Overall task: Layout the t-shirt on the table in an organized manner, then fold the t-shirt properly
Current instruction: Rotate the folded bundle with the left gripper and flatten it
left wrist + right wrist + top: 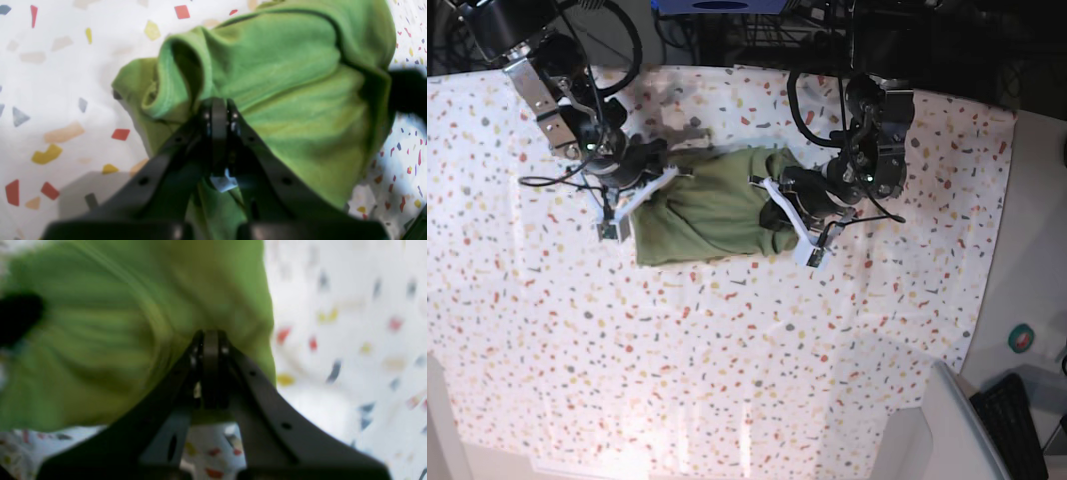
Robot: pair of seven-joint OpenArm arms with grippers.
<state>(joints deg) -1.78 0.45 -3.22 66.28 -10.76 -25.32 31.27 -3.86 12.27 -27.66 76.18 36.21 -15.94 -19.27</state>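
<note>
The green t-shirt (712,208) lies bunched between my two grippers, on the back middle of the speckled table (727,350). At the shirt's right end in the base view, my left gripper (777,203) is shut on a fold of fabric. Its wrist view shows the closed tips (218,108) pinching the t-shirt (283,83) beside a rolled sleeve opening. My right gripper (642,188) is shut on the shirt's left end. Its blurred wrist view shows the tips (210,340) clamped on the t-shirt (116,340).
A plain grey-white surface (1037,260) borders the table on the right, with a small round teal object (1022,337) and a dark keyboard (1007,420) on it. Cables and dark equipment (757,30) line the far edge.
</note>
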